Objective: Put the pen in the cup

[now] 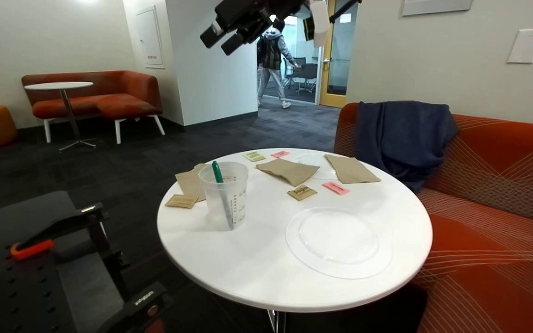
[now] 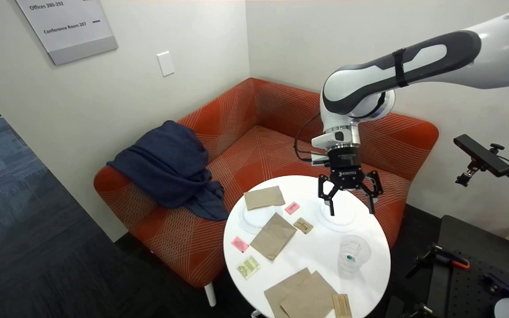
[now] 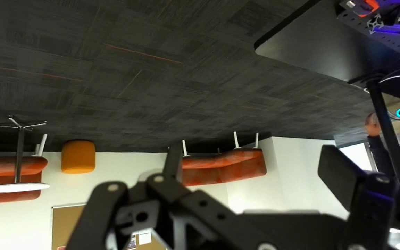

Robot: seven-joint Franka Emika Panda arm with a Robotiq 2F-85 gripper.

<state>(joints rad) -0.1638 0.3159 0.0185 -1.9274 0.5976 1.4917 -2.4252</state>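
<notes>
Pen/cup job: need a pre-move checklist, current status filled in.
1. Green-topped pen inside the translucent plastic cup: ok, it leans there, green end up.
2. Cup upright on the round white table: ok.
3. Robotiq gripper open and empty: ok, nothing held.
4. Gripper clear of pen and cup: ok, well apart from them in both exterior views.
5. Cup visible in the wrist view: not ok, carpet fills much of that picture; neither cup nor pen shows.
6. Pen's lower tip seated on the cup's bottom: cannot tell, blurred through the plastic.
</notes>
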